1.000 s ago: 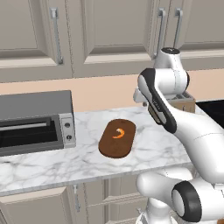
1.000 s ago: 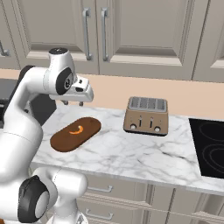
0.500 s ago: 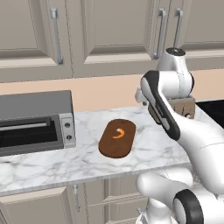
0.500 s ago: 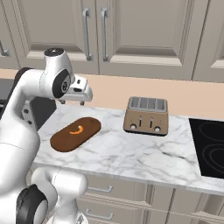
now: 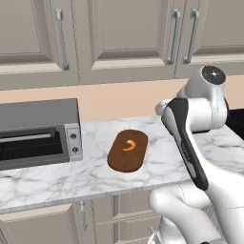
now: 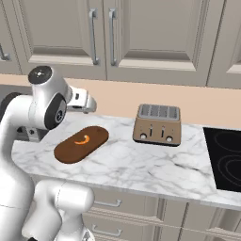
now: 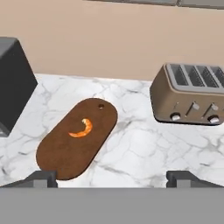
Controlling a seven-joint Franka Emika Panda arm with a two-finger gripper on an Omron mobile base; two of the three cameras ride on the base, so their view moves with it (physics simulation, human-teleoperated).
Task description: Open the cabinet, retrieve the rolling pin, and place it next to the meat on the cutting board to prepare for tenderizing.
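On the marbled counter (image 6: 155, 169), the cutting board (image 5: 127, 150) is laid flat, with the meat (image 5: 129, 144) resting on its upper half. Above the counter, the cabinet (image 6: 103, 33) is seen with both doors closed, silver bar handles side by side. Held over the counter near the board, the gripper (image 7: 112, 179) is spread wide, nothing between its fingertips (image 7: 43, 178). Right of the board, a toaster (image 6: 157, 125) is stood; left of it, a toaster oven (image 5: 37, 133)
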